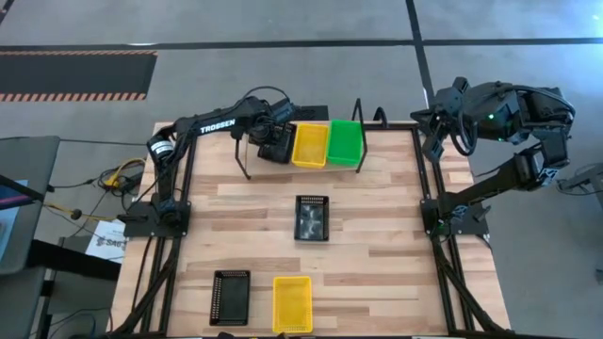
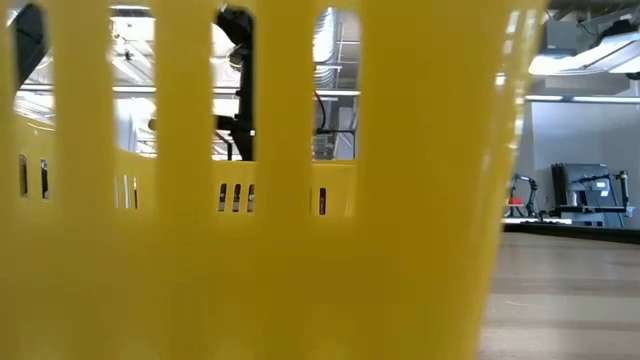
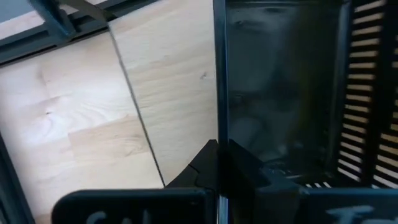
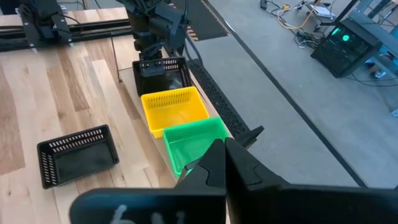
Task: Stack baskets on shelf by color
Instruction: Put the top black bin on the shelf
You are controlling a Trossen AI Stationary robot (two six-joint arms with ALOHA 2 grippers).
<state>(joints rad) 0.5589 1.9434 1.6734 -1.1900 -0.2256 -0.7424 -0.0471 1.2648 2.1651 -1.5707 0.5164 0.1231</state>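
Observation:
The shelf stands at the table's far edge and bears a yellow basket and a green basket side by side. Left of them is a black basket, with my left gripper shut on it. Another black basket lies mid-table. A third black basket and a yellow basket lie near the front edge. My right gripper is shut on nothing, raised beyond the table's right edge. My left gripper pinches the black basket's left wall, the one away from the yellow basket, one finger inside and one outside. The fingers come from above, pointing steeply down. The basket sits level at the shelf's left end; whether its bottom rests there I cannot tell.
The low view is filled by the near yellow basket's slotted wall. Bare wood lies between the shelf and the mid-table basket. The shelf's looped ends stand upright at either side.

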